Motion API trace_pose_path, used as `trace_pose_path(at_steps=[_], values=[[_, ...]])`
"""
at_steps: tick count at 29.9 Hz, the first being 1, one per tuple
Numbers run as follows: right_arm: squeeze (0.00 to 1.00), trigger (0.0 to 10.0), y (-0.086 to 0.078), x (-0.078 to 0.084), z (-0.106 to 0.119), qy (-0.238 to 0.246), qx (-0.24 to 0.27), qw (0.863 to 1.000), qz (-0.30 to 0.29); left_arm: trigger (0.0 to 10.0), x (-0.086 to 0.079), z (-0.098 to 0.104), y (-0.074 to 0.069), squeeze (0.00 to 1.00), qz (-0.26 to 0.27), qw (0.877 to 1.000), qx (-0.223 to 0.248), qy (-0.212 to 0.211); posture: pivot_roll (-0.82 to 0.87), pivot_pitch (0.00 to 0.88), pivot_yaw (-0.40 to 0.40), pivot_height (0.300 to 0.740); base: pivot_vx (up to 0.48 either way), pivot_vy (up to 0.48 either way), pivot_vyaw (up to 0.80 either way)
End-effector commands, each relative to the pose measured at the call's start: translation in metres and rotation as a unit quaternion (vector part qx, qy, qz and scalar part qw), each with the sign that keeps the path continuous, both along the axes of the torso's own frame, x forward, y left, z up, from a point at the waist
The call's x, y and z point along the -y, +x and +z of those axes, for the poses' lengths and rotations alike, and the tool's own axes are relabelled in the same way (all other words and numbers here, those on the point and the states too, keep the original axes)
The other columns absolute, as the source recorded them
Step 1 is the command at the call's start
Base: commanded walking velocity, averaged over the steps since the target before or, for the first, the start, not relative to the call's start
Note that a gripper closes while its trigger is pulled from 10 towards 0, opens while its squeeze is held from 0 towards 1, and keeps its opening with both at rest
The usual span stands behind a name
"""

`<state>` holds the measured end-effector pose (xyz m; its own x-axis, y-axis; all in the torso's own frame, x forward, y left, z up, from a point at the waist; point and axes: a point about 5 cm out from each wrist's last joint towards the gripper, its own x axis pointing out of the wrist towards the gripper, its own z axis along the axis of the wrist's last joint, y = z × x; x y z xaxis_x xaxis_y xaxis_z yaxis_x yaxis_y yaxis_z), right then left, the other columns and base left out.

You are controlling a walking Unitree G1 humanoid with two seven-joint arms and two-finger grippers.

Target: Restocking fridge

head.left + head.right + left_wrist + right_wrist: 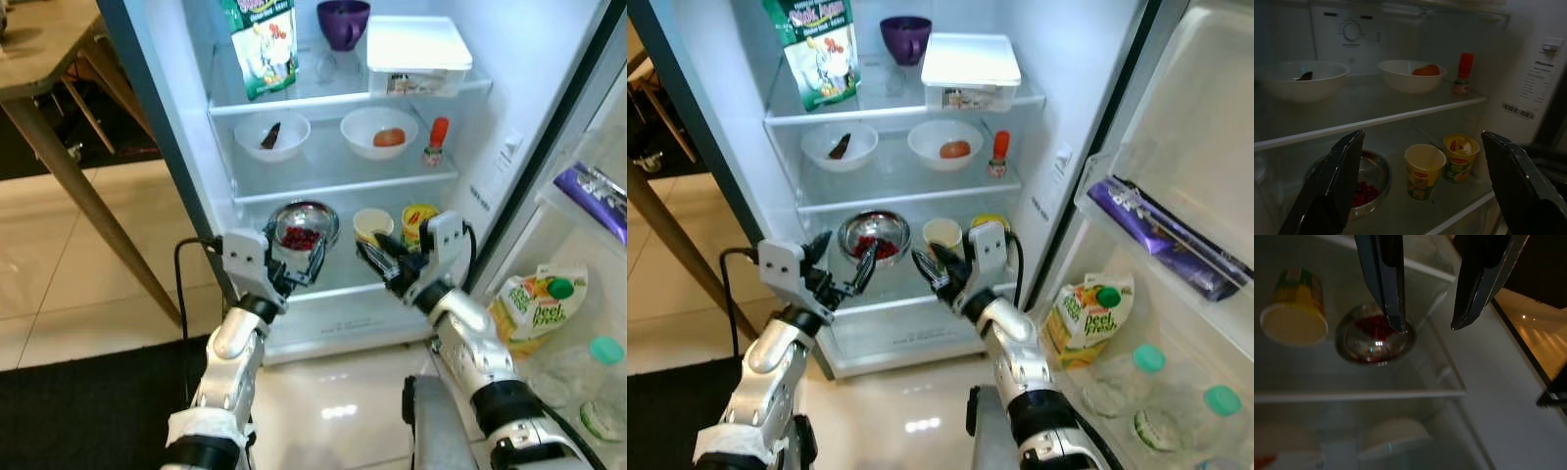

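Both the left gripper point(294, 257) and right gripper point(384, 257) are held apart and empty at the front edge of the lower shelf point(343, 291). The steel bowl point(303, 226) near that edge could be knocked off.

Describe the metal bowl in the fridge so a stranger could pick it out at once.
Look inside the open fridge, at the lowest glass shelf. The steel bowl sits at its left end, beside two yellow cups. It alone is shiny metal with red pieces inside; the bowls above are white.
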<state>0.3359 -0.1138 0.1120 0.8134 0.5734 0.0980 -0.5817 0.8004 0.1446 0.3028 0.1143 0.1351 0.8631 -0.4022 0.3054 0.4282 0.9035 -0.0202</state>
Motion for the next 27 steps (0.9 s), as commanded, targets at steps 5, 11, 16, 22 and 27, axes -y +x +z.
trace_pose_path(at_steps=[5, 11, 16, 22, 27], values=[[0.0, 10.0, -0.006, 0.004, -0.018, 0.003, -0.03, 1.0, -0.005, 10.0, 0.007, -0.024, -0.006, 0.0, -0.013, 0.999, -0.032, 0.018, -0.06, 0.03, 0.024, 0.576, 0.0, 0.0, 0.0], [0.0, 10.0, -0.009, 0.007, -0.029, -0.001, -0.051, 0.999, -0.009, 10.0, 0.01, -0.045, -0.013, 0.0, -0.024, 0.997, -0.062, 0.037, -0.06, 0.023, 0.024, 0.591, 0.0, 0.0, 0.0], [0.0, 10.0, -0.013, 0.01, -0.042, -0.013, -0.072, 0.997, -0.015, 10.0, 0.012, -0.063, -0.02, 0.0, -0.037, 0.993, -0.085, 0.066, -0.06, 0.019, 0.024, 0.606, 0.0, 0.0, 0.0], [0.0, 10.0, -0.016, 0.013, -0.05, -0.016, -0.085, 0.996, -0.02, 10.0, 0.009, -0.079, -0.025, 0.0, -0.039, 0.99, -0.112, 0.081, -0.06, 0.014, 0.026, 0.621, 0.0, 0.0, 0.0], [0.0, 10.0, -0.02, 0.018, -0.059, -0.02, -0.101, 0.994, -0.029, 10.0, 0.001, -0.104, -0.035, 0.0, -0.037, 0.981, -0.16, 0.101, -0.07, 0.014, 0.026, 0.636, 0.0, 0.0, 0.0]])
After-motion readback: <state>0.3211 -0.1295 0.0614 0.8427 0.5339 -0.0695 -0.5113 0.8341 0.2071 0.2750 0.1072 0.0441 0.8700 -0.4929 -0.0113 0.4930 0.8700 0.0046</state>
